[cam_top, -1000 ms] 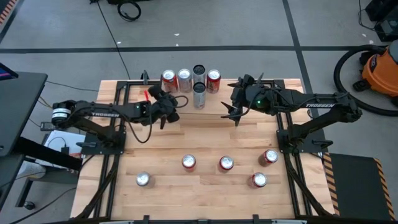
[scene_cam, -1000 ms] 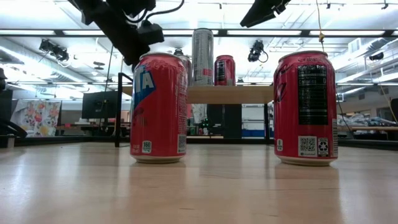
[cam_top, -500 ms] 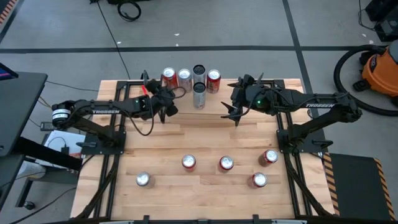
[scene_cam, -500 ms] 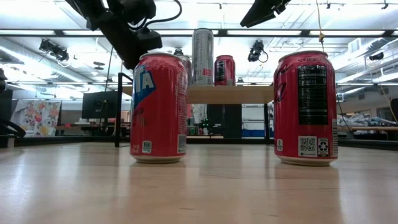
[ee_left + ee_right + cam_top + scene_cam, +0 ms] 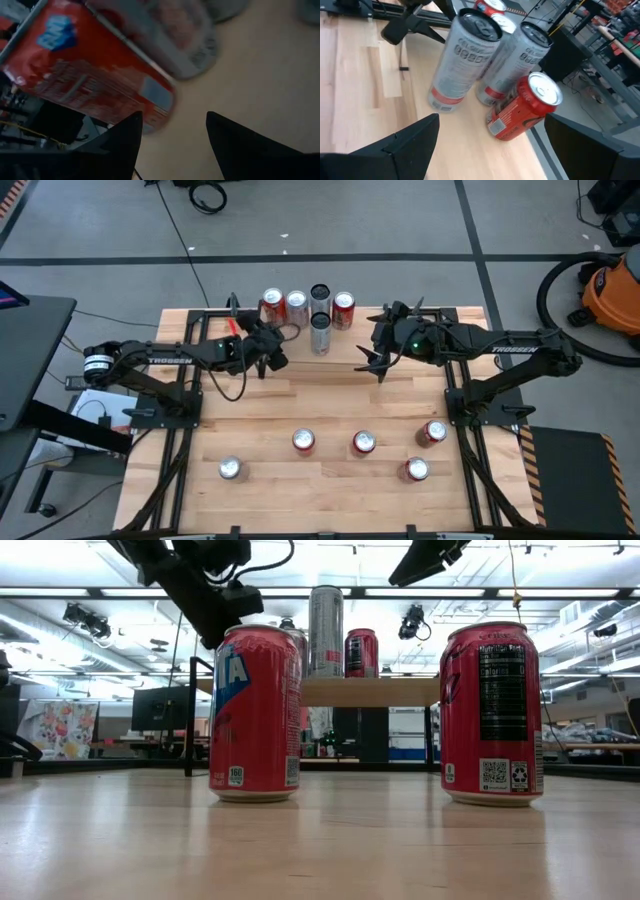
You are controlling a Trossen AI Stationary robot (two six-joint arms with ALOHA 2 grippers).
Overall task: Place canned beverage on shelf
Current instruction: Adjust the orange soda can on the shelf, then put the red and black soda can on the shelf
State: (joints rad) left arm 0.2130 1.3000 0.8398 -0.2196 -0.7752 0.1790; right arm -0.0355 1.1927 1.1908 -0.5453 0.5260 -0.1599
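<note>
- The shelf (image 5: 330, 360) stands at the far edge of the bench (image 5: 260, 405) and already carries five cans: a row of four along its far edge and a tall silver can (image 5: 320, 333) just in front of them.
- Five cans wait near the bench's front edge, among them one at the front left (image 5: 231, 469) and one at the front right (image 5: 415, 470).
- The left pincer (image 5: 268, 352) hangs at the shelf's left end, half open and empty, beside the leftmost red can (image 5: 270, 307).
- The right pincer (image 5: 372, 360) hovers over the shelf's right part, fingers wide apart, holding nothing.
- Judgement: this is the gap between placements; no can is in hand.
- The next move calls for one arm to travel to the front row, straddle a can with open fingers, then close.
</note>
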